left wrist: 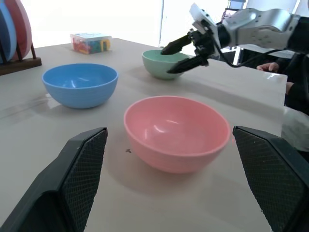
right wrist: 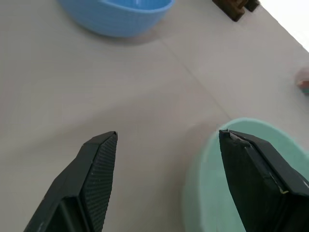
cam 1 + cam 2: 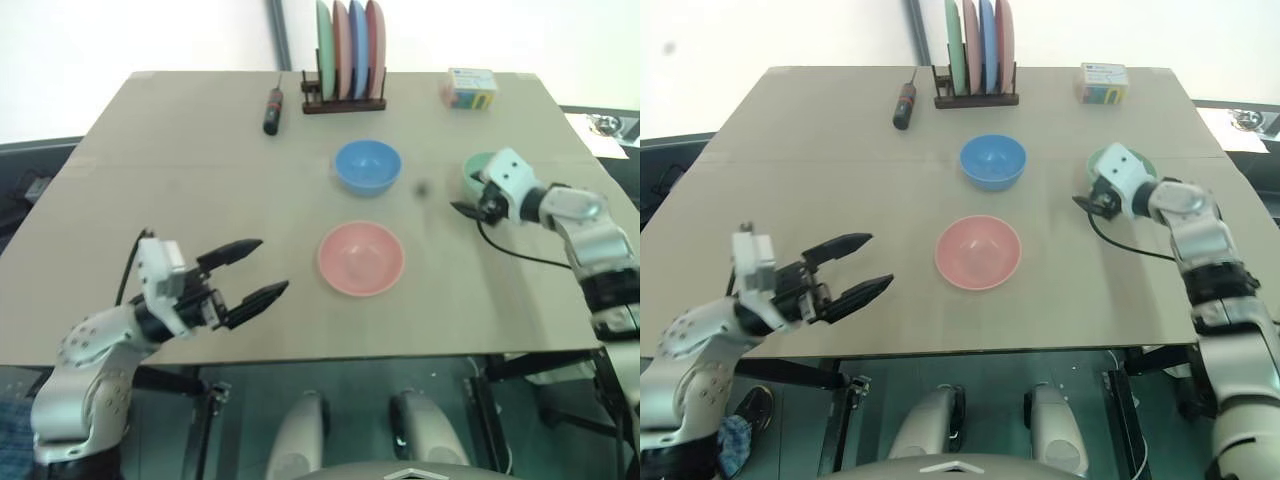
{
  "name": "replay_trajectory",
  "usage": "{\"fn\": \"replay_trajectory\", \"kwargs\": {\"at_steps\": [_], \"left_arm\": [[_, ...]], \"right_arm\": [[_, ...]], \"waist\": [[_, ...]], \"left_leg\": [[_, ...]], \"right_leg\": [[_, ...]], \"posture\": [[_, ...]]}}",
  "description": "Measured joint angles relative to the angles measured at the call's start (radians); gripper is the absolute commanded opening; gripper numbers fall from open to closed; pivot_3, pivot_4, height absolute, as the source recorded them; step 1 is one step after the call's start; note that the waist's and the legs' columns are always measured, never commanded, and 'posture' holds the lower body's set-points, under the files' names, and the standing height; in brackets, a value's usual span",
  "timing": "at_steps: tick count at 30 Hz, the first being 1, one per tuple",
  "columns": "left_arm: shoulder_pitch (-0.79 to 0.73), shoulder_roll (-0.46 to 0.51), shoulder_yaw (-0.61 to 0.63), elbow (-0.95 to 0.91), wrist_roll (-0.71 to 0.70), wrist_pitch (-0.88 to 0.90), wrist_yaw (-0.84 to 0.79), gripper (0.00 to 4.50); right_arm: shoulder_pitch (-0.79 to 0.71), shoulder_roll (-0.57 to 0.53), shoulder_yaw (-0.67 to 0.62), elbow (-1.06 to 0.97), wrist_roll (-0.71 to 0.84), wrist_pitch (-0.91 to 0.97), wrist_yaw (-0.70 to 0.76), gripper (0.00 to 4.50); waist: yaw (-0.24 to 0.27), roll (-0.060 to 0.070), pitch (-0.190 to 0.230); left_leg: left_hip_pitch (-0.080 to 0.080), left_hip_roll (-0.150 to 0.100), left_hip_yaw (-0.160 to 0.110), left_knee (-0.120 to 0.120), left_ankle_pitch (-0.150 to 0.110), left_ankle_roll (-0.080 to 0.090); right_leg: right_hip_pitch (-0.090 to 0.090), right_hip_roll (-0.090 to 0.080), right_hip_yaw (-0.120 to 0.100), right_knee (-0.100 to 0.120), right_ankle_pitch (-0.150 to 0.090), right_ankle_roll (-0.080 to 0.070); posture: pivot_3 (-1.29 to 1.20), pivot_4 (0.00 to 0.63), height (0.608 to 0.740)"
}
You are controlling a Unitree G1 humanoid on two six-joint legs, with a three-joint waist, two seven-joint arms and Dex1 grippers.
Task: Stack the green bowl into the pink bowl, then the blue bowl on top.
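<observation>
We are looking at the green bowl (image 1: 164,63) sitting upright on the table (image 3: 180,150), toward its right side, well apart from the pink bowl (image 3: 361,258) at the centre and the blue bowl (image 3: 368,165) just behind that. Nothing is stacked yet, so in our judgement we are working on the first step: taking hold of the green bowl.

Our right end effector (image 2: 169,145) is hovering at the bowl's near rim with its fingers spread fairly wide and holding nothing; one finger (image 2: 256,169) is lying over the rim while the other is hanging over bare table. To grip well, we are thinking the fingers should straddle the wall, one inside and one outside, and sink before closing, so the smooth plastic is not slipping or tipping.

Our left end effector (image 3: 245,275) is gaping wide and empty near the table's front left, pointing toward the pink bowl.
</observation>
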Motion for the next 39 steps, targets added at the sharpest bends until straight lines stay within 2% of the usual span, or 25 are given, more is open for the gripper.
{"fn": "replay_trajectory", "kwargs": {"at_steps": [1,9,13,15,16,19,20,28,31,33,36,39], "left_arm": [[0.025,0.0,0.004,-0.009,-0.008,-0.015,-0.005,4.42],[0.069,0.003,0.016,-0.03,-0.039,-0.045,-0.007,4.42],[0.066,0.007,0.012,-0.031,-0.041,-0.052,-0.006,4.5],[0.059,0.008,0.005,-0.031,-0.041,-0.054,-0.006,4.5],[0.058,0.01,-0.001,-0.03,-0.04,-0.055,-0.006,4.5],[0.055,0.014,-0.012,-0.03,-0.04,-0.056,-0.006,4.5],[0.054,0.015,-0.012,-0.03,-0.04,-0.057,-0.006,4.5],[0.032,0.028,-0.024,-0.004,-0.039,-0.062,-0.014,4.5],[0.01,0.038,-0.031,0.016,-0.038,-0.062,-0.019,4.5],[-0.007,0.042,-0.037,0.022,-0.037,-0.067,-0.027,4.5],[-0.036,0.058,-0.053,0.064,-0.034,-0.077,-0.036,4.5],[-0.076,0.066,-0.061,0.105,-0.034,-0.078,-0.051,4.5]], "right_arm": [[-0.049,0.017,0.0,0.099,-0.023,-0.015,-0.023,3.6],[-0.162,0.059,0.019,0.415,-0.107,-0.035,-0.023,3.6],[-0.206,0.079,0.025,0.494,-0.143,-0.02,-0.018,2.64],[-0.213,0.088,0.025,0.511,-0.155,-0.023,-0.021,1.59],[-0.213,0.092,0.025,0.515,-0.158,-0.027,-0.021,1.36],[-0.223,0.093,0.023,0.516,-0.171,-0.041,-0.025,0.18],[-0.232,0.09,0.021,0.512,-0.174,-0.046,-0.027,0.01],[-0.195,0.069,0.034,0.476,-0.217,-0.164,0.004,0.01],[-0.147,0.059,0.021,0.322,-0.151,-0.186,0.174,0.01],[-0.105,0.046,0.011,0.17,-0.089,-0.114,0.269,0.01],[0.015,-0.005,0.012,-0.272,0.038,0.098,0.436,0.01],[0.091,-0.055,0.024,-0.657,0.154,0.302,0.521,0.01]], "waist": [[0.001,0.0,0.0],[-0.004,0.0,0.0],[-0.006,0.001,0.0],[-0.006,0.001,0.0],[-0.005,0.001,0.0],[-0.005,0.001,0.0],[-0.005,0.0,0.0],[-0.004,0.001,0.0],[-0.006,0.002,0.001],[-0.006,0.002,0.001],[0.001,0.004,0.002],[0.003,0.004,0.002]], "left_leg": [[0.0,0.0,0.0,0.0,0.0,0.0],[0.0,0.0,0.0,-0.001,0.0,0.0],[0.001,0.0,0.001,-0.002,0.0,0.0],[0.001,0.0,0.001,-0.002,0.0,0.0],[0.001,0.0,0.001,-0.002,0.0,0.0],[0.001,0.0,0.001,-0.002,0.0,0.0],[0.001,0.0,0.001,-0.002,0.0,0.0],[0.001,0.0,0.001,-0.002,0.0,0.0],[0.001,0.0,0.001,-0.002,0.0,0.0],[0.0,0.0,0.001,-0.003,0.0,0.0],[0.0,0.0,-0.001,-0.004,0.0,0.0],[0.0,0.0,-0.001,-0.004,0.0,0.0]], "right_leg": [[0.0,0.0,0.0,0.0,0.0,0.0],[0.0,0.0,0.0,0.0,0.0,0.0],[0.0,0.0,0.001,0.0,0.0,0.0],[0.0,0.0,0.001,0.0,0.0,0.0],[0.0,0.0,0.001,0.0,0.0,0.0],[0.0,0.0,0.001,0.0,0.0,0.0],[0.0,0.0,0.001,0.0,0.0,0.0],[-0.001,0.0,0.002,0.0,0.0,0.0],[-0.001,0.0,0.002,0.0,0.002,0.003],[-0.001,0.0,0.001,0.0,0.002,0.003],[-0.002,0.0,-0.001,0.0,0.002,0.003],[-0.002,0.0,-0.001,0.0,0.002,0.003]], "posture": [[0.0,0.15,0.74],[0.0,0.15,0.74],[0.0,0.15,0.74],[0.0,0.15,0.74],[0.0,0.15,0.74],[0.0,0.15,0.74],[0.0,0.15,0.74],[0.0,0.15,0.74],[0.0,0.15,0.74],[0.0,0.15,0.74],[0.0,0.15,0.74],[0.0,0.15,0.74]]}}
